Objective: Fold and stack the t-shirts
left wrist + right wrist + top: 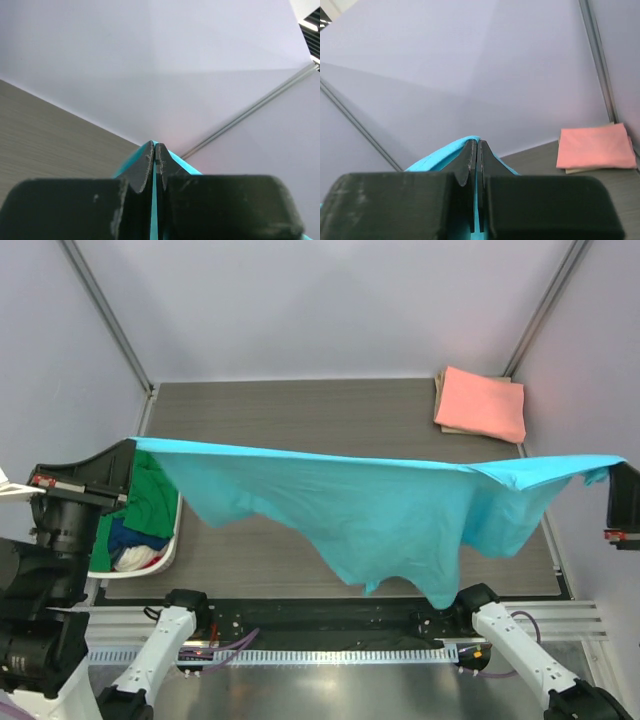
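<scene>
Hanging stretched above desk [300,405]: blue t-shirt [380,500], unfolded, pinched by left pincer [155,148] and right pincer [476,145]. Folded: pink t-shirt [481,403]. Waiting in basket [172,542]: green shirt [150,498], navy shirt [135,537].

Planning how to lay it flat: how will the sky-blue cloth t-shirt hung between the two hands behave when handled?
Probably floppy: the sky-blue cloth t-shirt sags in loose folds below its taut top edge. Likely light: the left hand and right hand carry it by pinched corners alone. Pushed, it would probably crumple.

sky-blue t-shirt [380,505]: spread, hanging midair | salmon-pink t-shirt [481,403]: folded flat, far-right corner | green t-shirt [150,495]: crumpled, left
</scene>
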You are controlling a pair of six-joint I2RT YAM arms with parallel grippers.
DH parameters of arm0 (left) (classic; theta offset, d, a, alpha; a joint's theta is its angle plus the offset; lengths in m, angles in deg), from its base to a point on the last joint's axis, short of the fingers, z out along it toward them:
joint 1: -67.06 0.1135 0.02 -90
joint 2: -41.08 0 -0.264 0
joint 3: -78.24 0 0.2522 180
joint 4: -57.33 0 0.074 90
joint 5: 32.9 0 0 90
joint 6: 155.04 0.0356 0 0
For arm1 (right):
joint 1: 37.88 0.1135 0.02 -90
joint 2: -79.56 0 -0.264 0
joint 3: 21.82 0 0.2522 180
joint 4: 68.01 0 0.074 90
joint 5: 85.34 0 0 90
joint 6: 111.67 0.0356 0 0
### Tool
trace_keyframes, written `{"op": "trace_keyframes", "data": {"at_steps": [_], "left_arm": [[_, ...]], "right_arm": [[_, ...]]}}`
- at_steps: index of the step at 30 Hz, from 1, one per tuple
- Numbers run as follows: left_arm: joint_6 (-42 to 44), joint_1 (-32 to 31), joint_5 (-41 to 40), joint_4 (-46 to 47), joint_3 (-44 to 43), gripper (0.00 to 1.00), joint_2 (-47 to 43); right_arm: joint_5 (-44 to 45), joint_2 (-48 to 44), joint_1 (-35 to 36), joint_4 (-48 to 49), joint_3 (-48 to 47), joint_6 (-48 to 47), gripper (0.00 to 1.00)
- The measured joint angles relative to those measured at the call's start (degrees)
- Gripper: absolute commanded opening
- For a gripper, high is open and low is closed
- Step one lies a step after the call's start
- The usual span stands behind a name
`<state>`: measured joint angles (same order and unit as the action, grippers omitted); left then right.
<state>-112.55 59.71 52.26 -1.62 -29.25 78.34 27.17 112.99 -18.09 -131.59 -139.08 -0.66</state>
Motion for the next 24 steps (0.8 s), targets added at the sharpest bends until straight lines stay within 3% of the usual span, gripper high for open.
{"op": "trace_keyframes", "data": {"at_steps": [8,15,17,21,22,24], "left_arm": [[1.5,0.0,1.9,-2.7,-6.1,0.0,7.4],[2.8,0.4,1.0,-1.0,2.8,0.0,27.0],[3.0,1.1,0.8,0.6,5.2,0.06,34.3],[3.8,3.8,2.3,4.1,6.7,0.5,55.3],[4.3,4.4,2.8,4.5,5.2,0.59,61.6],[4.8,5.2,4.1,4.2,0.8,0.64,72.1]], "right_arm": [[-0.5,13.0,0.0,0.7,-14.0,-5.7,0.01],[0.3,39.2,-0.3,9.4,-5.6,-10.4,0.01],[0.0,50.0,-0.9,11.8,-5.1,-11.7,0.01],[-4.1,80.4,-3.4,13.5,-14.5,-13.1,0.78],[-5.5,87.0,-4.1,12.4,-18.4,-13.2,0.82],[-7.5,98.1,-5.3,10.1,-25.1,-13.5,0.85]]}}
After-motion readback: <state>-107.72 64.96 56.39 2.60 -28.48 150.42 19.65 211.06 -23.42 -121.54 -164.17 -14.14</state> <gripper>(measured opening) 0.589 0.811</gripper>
